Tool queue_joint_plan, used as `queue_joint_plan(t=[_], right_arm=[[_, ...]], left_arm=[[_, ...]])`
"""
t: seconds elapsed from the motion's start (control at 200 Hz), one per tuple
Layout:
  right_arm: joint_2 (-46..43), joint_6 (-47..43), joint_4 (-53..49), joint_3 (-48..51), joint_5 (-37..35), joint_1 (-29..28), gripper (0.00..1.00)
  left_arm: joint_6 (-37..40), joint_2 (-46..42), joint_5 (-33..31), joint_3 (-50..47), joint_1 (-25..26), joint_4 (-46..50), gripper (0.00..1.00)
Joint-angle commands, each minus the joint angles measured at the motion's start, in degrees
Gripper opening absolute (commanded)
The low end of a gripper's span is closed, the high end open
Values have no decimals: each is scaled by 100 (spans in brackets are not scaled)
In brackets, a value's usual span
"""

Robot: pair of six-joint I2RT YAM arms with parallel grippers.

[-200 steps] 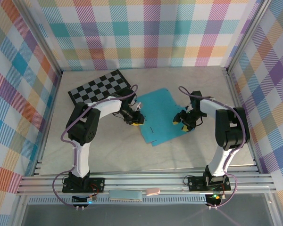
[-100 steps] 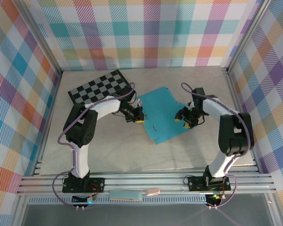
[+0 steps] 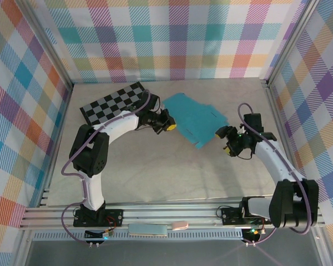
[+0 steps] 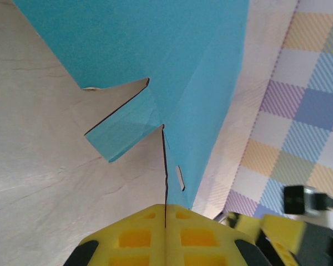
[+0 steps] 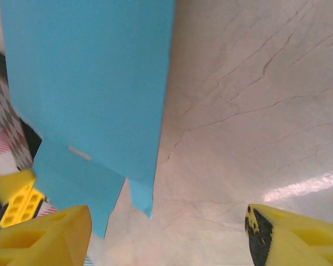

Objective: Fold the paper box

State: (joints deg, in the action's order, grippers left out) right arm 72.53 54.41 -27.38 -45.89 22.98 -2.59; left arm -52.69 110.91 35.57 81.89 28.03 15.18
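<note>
The paper box is a flat turquoise die-cut sheet lying behind the table's middle, its flaps and slits pointing right. My left gripper is at the sheet's left edge. In the left wrist view its yellow fingers press together with the box's thin edge running in between them, and a folded flap stands up ahead. My right gripper hovers just right of the sheet, apart from it. It is open in the right wrist view, with the paper box ahead to the left and bare table between the fingers.
A black-and-grey checkerboard lies at the back left, touching the left arm's path. Checked cloth walls and aluminium posts close in the table. The front half of the marble-look tabletop is free room.
The left gripper closed on the sheet's edge and pulled it toward the back. The right gripper opened, came off the sheet and drew away to the right.
</note>
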Motion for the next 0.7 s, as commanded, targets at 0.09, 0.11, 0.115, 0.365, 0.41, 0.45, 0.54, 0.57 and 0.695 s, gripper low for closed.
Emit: queue_joint_plan(t=[0.09, 0.11, 0.115, 0.365, 0.41, 0.45, 0.54, 0.57, 0.695], right_arm=[[885, 1078, 1719, 60, 719, 144, 72], [985, 1115, 1875, 74, 761, 176, 71], [1010, 1124, 1911, 77, 769, 182, 71], [1994, 1181, 2657, -301, 1152, 304, 64], [2042, 1260, 2842, -252, 1123, 330, 62], [2101, 1358, 3040, -189, 1135, 343, 59], [2267, 1483, 3235, -140, 1162, 355, 53], [2302, 1490, 3270, -148, 1148, 356, 52], [2418, 1626, 3566, -107, 1128, 368, 44]], left_arm=[[-488, -123, 266, 258, -25, -257, 0], [-488, -123, 273, 264, -26, -261, 0], [-493, -123, 274, 265, -26, -265, 0], [-551, -206, 273, 154, -26, -387, 0], [-559, -217, 275, 147, -26, -404, 0], [-567, -228, 274, 132, -26, -427, 0], [-573, -230, 282, 126, -26, -444, 0], [-584, -238, 289, 123, -27, -467, 0], [-634, -246, 297, 95, -26, -568, 0]])
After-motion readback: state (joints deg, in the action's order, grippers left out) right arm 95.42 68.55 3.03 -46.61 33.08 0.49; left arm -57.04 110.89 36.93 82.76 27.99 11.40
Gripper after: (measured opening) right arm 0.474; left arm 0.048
